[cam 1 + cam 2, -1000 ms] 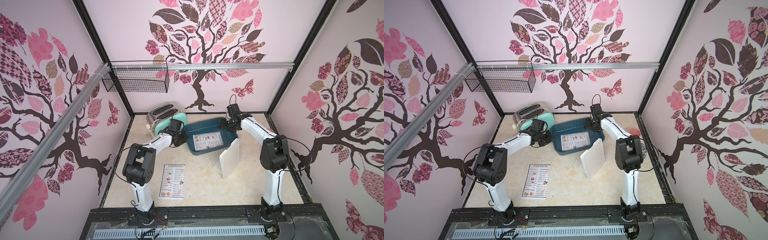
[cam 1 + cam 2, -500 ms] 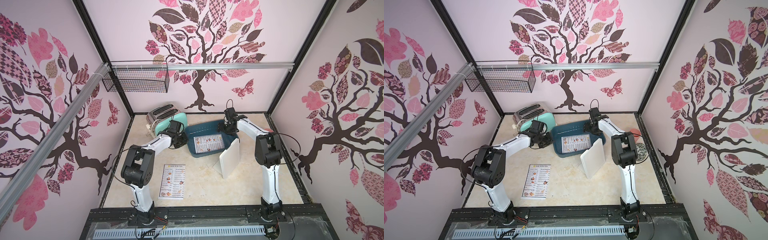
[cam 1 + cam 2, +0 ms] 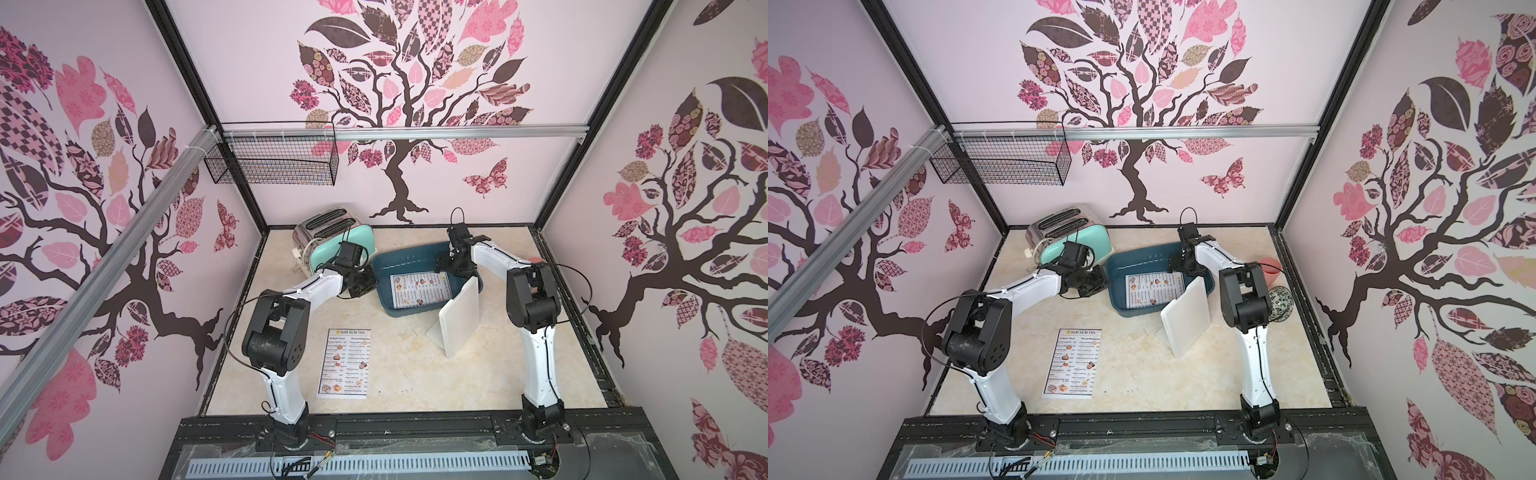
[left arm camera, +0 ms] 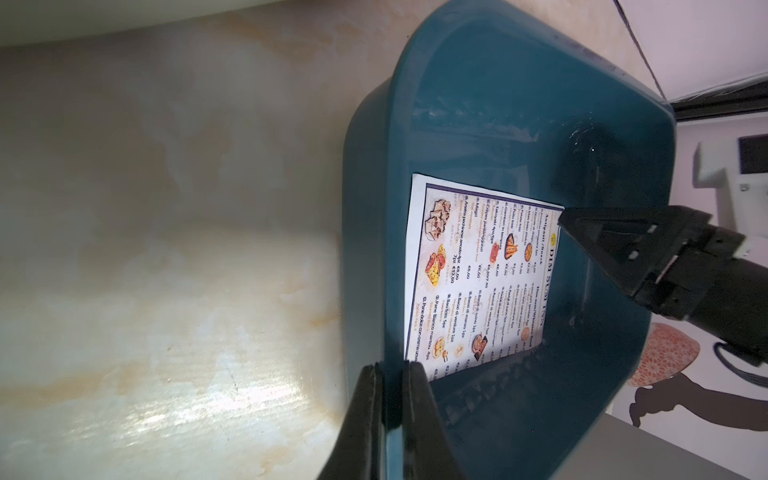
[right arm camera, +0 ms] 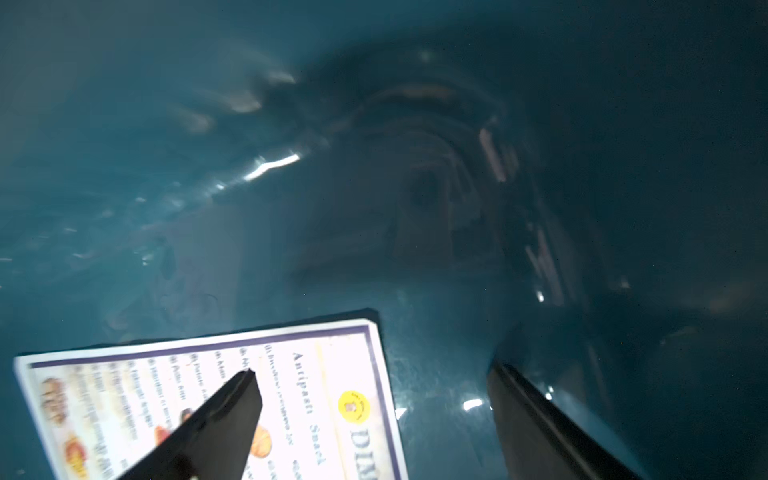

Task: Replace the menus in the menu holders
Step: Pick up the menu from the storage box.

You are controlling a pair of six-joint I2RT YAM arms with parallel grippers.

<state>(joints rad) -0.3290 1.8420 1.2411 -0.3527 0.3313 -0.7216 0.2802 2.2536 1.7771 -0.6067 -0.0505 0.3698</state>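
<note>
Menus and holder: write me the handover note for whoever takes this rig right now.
Left gripper: jaws shut on the blue tub rim.
Right gripper: jaws open inside the tub, straddling a corner of one menu, not gripping it.
Second menu: flat on the table.
Menu holder: upright beside the tub, face blank.
Done: nothing loaded.
To do: lift a menu, load the holder.

Pale pink walls (image 3: 249,62) with tree decals, cream marbled floor (image 3: 407,365), black wire basket (image 3: 270,162)
</note>
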